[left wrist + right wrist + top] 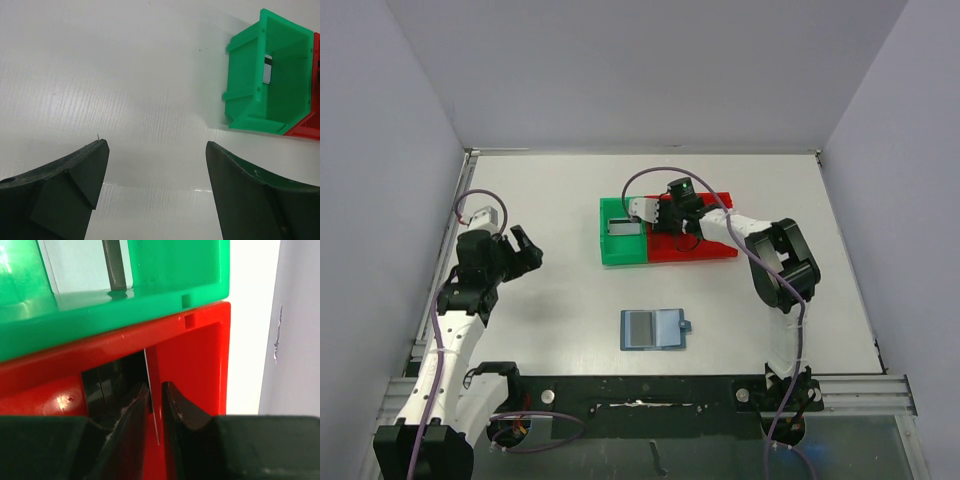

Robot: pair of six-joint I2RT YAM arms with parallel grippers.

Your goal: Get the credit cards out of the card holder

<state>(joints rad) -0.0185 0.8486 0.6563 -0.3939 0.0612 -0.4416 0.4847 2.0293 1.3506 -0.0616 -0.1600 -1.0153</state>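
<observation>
Risk first: a thin card sits edge-on btwn the fingers of the right end effector, over the red bin at the far side of the bench. If the jaws part w/ the card tilted, it could catch the bin wall, lean on it, or tip over the divide into the green bin just left. If it sticks to a pad, pulling away could drag it out of the bin.

A grey card lies on the left panel of the card holder, which is open flat at near middle, well apart from both arms. A card lying flat like that will prob. be hard to pinch w/o shoving the holder.

Right end effector: jaws a sliver apart, card in the gap; pinched or loose, can't tell. Left end effector: wide open, empty, over bare bench at the left, touching nothing.
</observation>
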